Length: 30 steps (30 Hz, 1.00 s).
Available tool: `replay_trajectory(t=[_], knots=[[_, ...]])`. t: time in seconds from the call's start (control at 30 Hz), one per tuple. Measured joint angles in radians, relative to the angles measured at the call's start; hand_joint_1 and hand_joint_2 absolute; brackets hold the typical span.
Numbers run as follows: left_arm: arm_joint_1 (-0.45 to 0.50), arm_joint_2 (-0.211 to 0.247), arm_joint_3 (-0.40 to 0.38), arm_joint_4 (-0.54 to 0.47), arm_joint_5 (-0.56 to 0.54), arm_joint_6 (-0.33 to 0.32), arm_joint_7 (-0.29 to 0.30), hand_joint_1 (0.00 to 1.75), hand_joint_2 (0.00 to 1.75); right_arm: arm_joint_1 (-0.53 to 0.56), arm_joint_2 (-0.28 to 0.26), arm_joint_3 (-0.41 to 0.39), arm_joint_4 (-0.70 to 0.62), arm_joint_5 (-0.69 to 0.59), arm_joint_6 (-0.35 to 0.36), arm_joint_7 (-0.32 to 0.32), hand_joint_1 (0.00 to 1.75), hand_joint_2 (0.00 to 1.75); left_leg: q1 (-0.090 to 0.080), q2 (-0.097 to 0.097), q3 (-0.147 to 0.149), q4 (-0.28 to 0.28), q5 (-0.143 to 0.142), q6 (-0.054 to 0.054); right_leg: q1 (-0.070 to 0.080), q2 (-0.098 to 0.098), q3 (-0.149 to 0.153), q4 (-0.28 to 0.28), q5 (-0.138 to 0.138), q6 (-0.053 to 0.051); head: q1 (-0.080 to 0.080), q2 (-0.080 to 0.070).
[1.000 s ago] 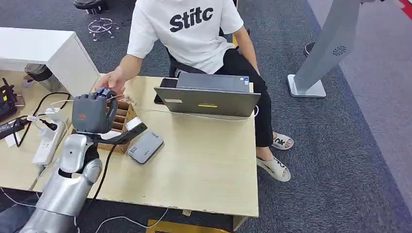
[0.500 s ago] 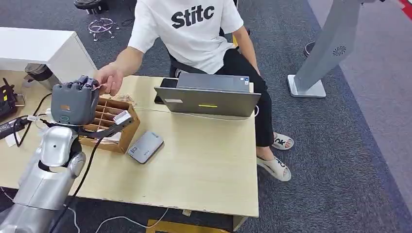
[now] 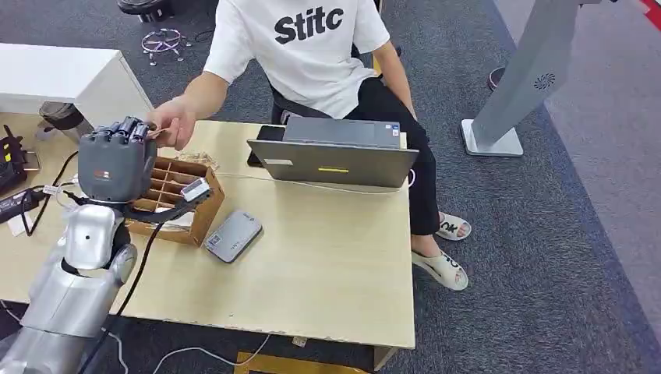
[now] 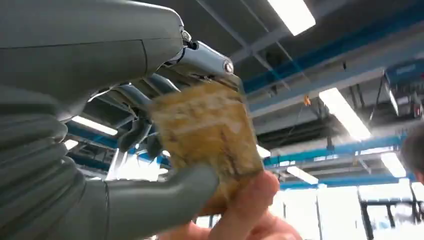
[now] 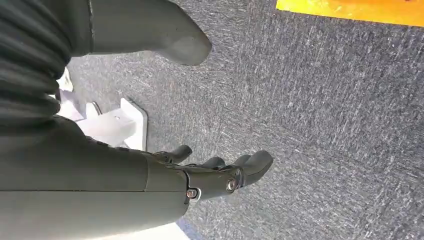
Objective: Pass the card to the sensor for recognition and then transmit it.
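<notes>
My left hand (image 3: 115, 162) is raised above the table's far left corner, back of the hand toward me. In the left wrist view the left hand (image 4: 95, 100) holds a tan card (image 4: 207, 127) between thumb and fingers. A person's fingers (image 4: 245, 205) grip the same card at its other edge. From the head view the person's hand (image 3: 173, 125) meets my fingertips. The grey card sensor (image 3: 232, 234) lies flat on the table (image 3: 327, 265), beside a wooden divided box (image 3: 195, 210). My right hand (image 5: 215, 175) hangs over grey carpet, fingers apart, holding nothing.
A seated person in a white shirt (image 3: 304, 43) is behind the table. A grey laptop (image 3: 335, 160) stands at the far edge. Cables and a power strip (image 3: 70, 234) lie at the left. A grey kiosk stand (image 3: 522, 78) is on the carpet at the right.
My left hand rose with the card. The person's hand stayed raised, holding the card at my fingertips.
</notes>
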Motion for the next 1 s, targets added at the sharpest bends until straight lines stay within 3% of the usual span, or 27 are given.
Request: replay_trajectory(t=[0.2,0.47,0.53,0.73,1.0], knots=[[0.021,-0.016,0.005,0.007,0.042,0.04,-0.018,0.0,1.75,-0.001,0.001,0.0,0.0,0.001,0.0,0.003,0.0,1.75,0.0,0.0,0.0,0.0,0.0,0.0,0.0,0.0,0.0,0.0,0.0,0.0,0.0,0.0],[0.117,-0.035,0.01,-0.028,0.15,-0.031,-0.066,0.0,1.75,0.0,0.002,-0.008,0.0,0.005,0.003,0.003,0.0,1.75,0.0,0.0,0.0,0.0,0.0,0.0,0.0,0.0,0.0,0.0,0.0,0.0,0.0,0.0],[0.14,-0.039,0.01,-0.045,0.195,-0.087,-0.078,0.0,1.75,-0.001,0.002,-0.012,0.0,0.003,0.003,-0.001,0.0,1.75,0.0,0.0,0.0,0.0,0.0,0.0,0.0,0.0,0.0,0.0,0.0,0.0,0.0,0.0],[0.247,-0.029,0.008,-0.148,0.383,-0.352,-0.111,0.0,1.75,0.001,0.002,-0.035,0.0,-0.01,0.003,-0.003,0.0,1.75,0.0,0.001,0.0,0.0,0.0,0.0,0.0,0.002,-0.001,0.0,0.0,0.0,0.0,0.0],[0.413,0.045,0.006,-0.28,0.543,-0.527,-0.117,0.0,1.75,0.006,0.002,-0.062,0.0,-0.01,0.004,0.009,0.0,1.75,0.0,0.001,-0.003,0.0,0.0,0.0,0.0,0.002,-0.003,0.0,0.0,0.0,0.0,0.0]])
